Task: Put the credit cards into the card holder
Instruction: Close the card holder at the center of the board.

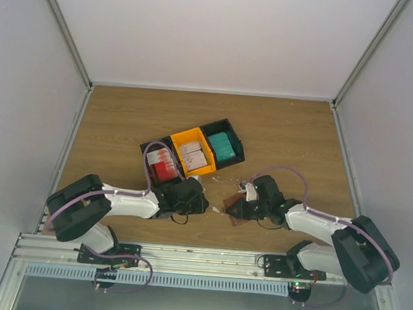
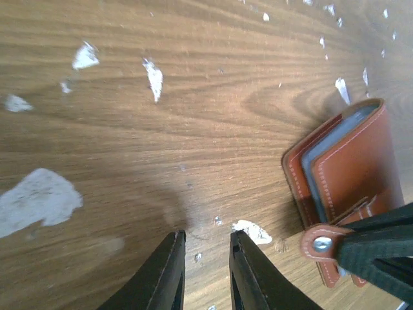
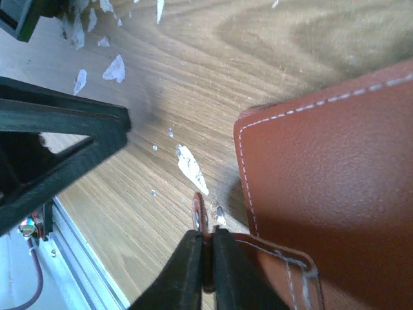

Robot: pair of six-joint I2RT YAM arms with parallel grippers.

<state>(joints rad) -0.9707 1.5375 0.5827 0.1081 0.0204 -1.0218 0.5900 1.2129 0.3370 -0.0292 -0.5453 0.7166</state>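
Observation:
The card holder (image 2: 352, 161) is a reddish-brown leather wallet lying on the wooden table, slightly agape, with a grey-blue layer showing between its leaves. My right gripper (image 3: 205, 236) is shut on the wallet's snap tab (image 2: 321, 243), at the corner of the card holder (image 3: 329, 174). My left gripper (image 2: 206, 242) hovers low over bare wood just left of the wallet, its jaws a little apart with nothing between them. In the top view the two grippers (image 1: 207, 201) (image 1: 232, 212) face each other with a gap between them, only the right one at the card holder (image 1: 229, 200). Credit cards sit in bins: red (image 1: 164, 170), white-pinkish (image 1: 194, 156), teal (image 1: 223, 146).
Three bins stand in a row behind the grippers: black (image 1: 157, 151), orange (image 1: 186, 136), black (image 1: 229, 128). White scraps (image 2: 39, 197) are scattered over the wood around the wallet. White walls enclose the table; a metal rail (image 1: 185, 256) runs along the near edge.

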